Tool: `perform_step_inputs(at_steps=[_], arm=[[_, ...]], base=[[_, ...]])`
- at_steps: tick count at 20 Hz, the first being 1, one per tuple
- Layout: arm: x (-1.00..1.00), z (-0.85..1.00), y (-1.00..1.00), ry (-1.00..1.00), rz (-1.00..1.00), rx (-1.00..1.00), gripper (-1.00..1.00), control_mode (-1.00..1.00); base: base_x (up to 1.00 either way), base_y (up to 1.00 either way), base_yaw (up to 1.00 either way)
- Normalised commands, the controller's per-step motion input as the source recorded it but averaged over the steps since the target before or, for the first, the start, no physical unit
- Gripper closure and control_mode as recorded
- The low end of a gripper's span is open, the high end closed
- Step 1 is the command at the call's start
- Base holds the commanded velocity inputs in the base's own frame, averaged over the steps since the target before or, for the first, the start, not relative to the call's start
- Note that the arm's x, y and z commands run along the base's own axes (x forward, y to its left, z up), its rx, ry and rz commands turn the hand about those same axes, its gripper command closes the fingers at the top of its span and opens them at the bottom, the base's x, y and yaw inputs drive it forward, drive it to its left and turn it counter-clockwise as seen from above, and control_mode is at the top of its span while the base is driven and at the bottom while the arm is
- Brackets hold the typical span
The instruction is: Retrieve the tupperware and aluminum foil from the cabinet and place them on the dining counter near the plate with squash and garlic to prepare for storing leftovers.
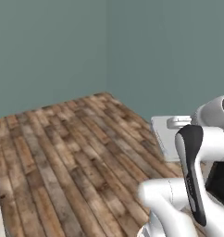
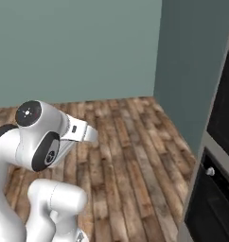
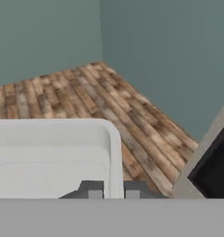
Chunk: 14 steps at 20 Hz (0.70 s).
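The tupperware (image 3: 53, 155) is a pale shallow container with a rounded corner and a raised rim, and it takes up the lower left of the hand view. Its right wall runs down between the two dark fingertips (image 3: 96, 189). My gripper (image 3: 115, 190) is shut on that wall and holds the container above the floor. In the left base view the tupperware (image 1: 164, 139) shows as a pale grey slab just left of the arm's wrist. The aluminum foil, the cabinet and the dining counter are out of view.
A wooden plank floor (image 1: 72, 152) runs to a corner of teal walls (image 1: 109, 46). At the right stands a steel-framed dark oven (image 2: 215, 189) with a knob (image 2: 210, 171), and its edge also appears in the hand view, oven (image 3: 211, 171).
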Motion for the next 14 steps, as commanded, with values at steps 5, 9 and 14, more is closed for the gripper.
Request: perform_step_inputs(at_steps=[5,9,14], arm=[[0.00,0.00,0.00,0.00,0.00,0.00,1.00,1.00],[0.00,0.00,0.00,0.00,0.00,0.00,1.00,1.00],[0.00,0.00,0.00,0.00,0.00,0.00,1.00,1.00]], base=[[1.00,0.03,0.45],[0.98,0.00,0.68],[0.90,0.00,0.75]])
